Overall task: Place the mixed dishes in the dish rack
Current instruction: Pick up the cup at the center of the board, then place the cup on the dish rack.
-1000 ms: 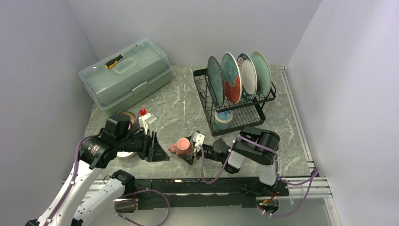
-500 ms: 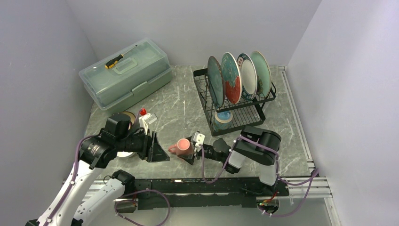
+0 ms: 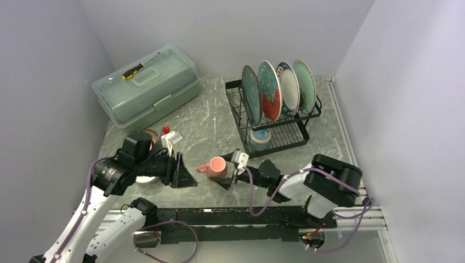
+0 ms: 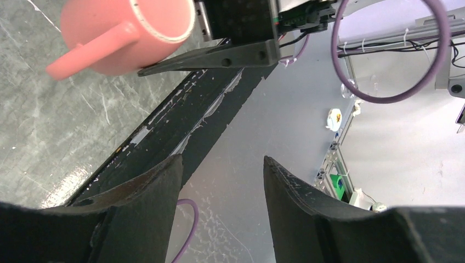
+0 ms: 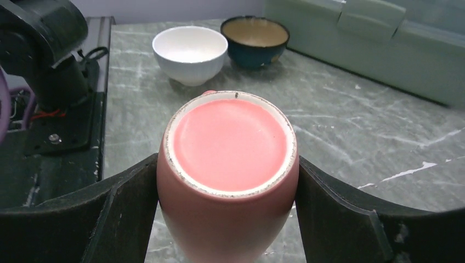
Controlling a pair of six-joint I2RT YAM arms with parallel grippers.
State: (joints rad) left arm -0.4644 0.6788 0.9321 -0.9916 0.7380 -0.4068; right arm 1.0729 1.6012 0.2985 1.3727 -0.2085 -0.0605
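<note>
Right gripper: we clamp the pink mug by the desk's near edge, middle.
Left gripper: fingers apart, empty.
Dish rack: beyond the mug, toward the far right corner; our right arm is nearer.

The table has a grey-green top in a marble pattern with white veins. Far beyond the left gripper, and to its left, a translucent green box with a lid stands on it. Beyond the right gripper, a little to its right, stands the black wire dish rack. Ahead of the right gripper, two bowls rest on the top just beside each other: a white bowl and a dark blue bowl that is tan inside, close to the box.
</note>
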